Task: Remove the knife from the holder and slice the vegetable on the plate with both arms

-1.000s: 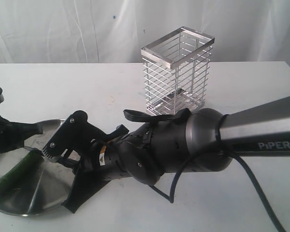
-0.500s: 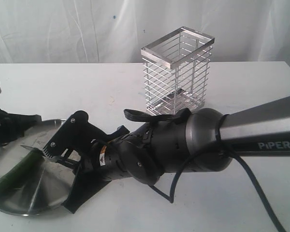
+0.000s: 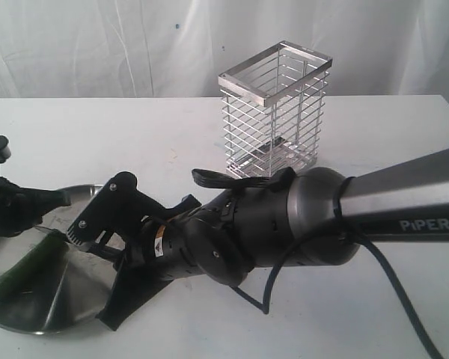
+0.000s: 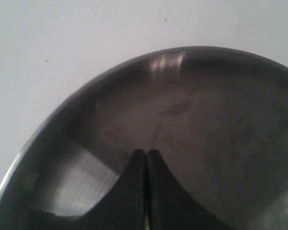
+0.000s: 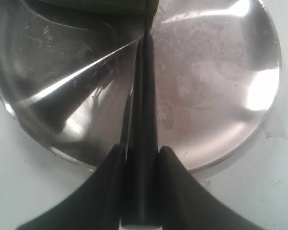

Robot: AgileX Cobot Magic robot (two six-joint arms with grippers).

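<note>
Both were closed, we saw: right gripper [image 5: 141, 149] on the knife [image 5: 143, 86] touching the cucumber [image 5: 115, 5], left gripper [image 4: 146, 153] empty. Bare table [image 3: 322, 329] lay right of the plate [image 5: 206, 96].

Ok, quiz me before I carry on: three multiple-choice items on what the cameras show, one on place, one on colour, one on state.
1. Where does the cucumber lie?
A in the holder
B on the plate
C on the bare table

2. What colour is the handle of the knife?
A red
B black
C white

3. How is the left gripper?
A wide open
B shut on the cucumber
C shut, empty

Answers:
1 B, the exterior view shows it lying on the steel dish.
2 B, the right wrist view shows a black handle between the fingers.
3 C, its fingers meet with nothing between them.
</note>
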